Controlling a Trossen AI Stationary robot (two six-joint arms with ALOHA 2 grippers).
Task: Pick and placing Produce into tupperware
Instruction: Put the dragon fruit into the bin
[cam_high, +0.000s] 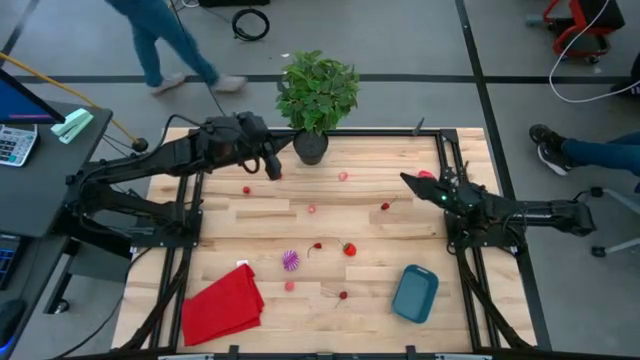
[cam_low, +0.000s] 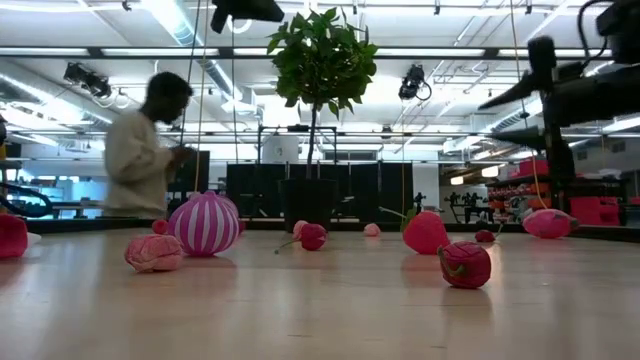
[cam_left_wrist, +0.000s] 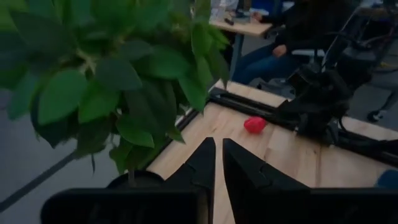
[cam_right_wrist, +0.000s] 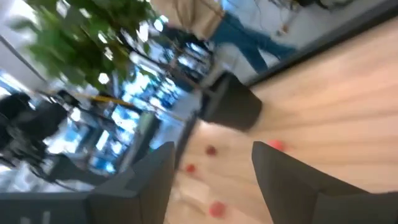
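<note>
Only the right arm is reaching for produce: the left gripper (cam_left_wrist: 216, 163), fingers nearly together and empty (beside the plant pot (cam_high: 310, 147)); the right gripper (cam_right_wrist: 211, 180), fingers apart, needing to descend onto a piece ahead.

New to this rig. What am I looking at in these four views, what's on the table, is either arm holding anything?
Two robot arms at a wooden table. One camera looks straight down, one sits at tabletop height, one rides each wrist. On the table: a potted plant, scattered small red and pink produce pieces, a purple-striped ball, a red cloth and an empty teal tupperware. The left gripper is near the plant pot, fingers almost together, holding nothing. The right gripper is open and empty.
</note>
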